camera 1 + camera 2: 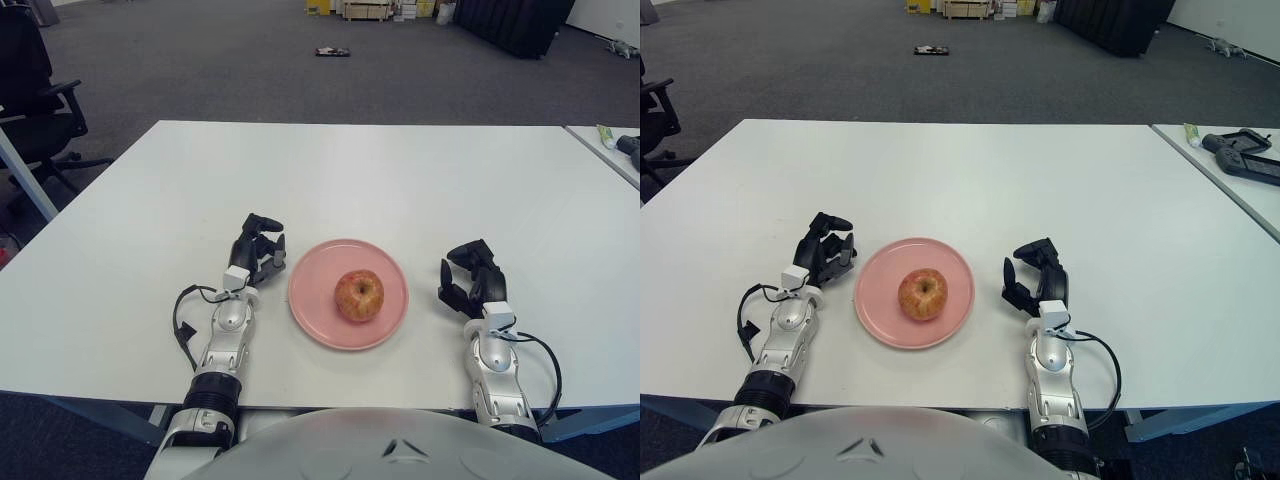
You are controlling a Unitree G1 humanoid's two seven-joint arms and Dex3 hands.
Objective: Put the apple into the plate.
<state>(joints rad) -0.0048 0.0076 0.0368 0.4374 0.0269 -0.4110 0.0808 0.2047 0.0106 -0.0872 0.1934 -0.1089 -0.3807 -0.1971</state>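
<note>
the fingers (262, 240) of the left hand (257, 256) sit loosely curled and clamped on nothing, just beside the left rim of the pink plate (312, 305). the fingers (462, 262) of the right hand (472, 283) are likewise bent a little apart and hold nothing, a short way off the plate's right rim. both forearms reach in from the near edge of the white bench (360, 180), each with a black cable looping at the wrist. between the two hands, the apple (358, 296), red and yellow with its stem dimple turned up, sits on the plate, slightly toward the near side of its centre and touched by neither hand. the plate lies flat on the bench, close to the near edge. at the far right, a second white bench (1230, 165) carries a dark handheld device (1243, 157) and a small green-and-white tube (1192, 132). a black office chair (35, 100) stands on the grey carpet (250, 70) to the left.
</note>
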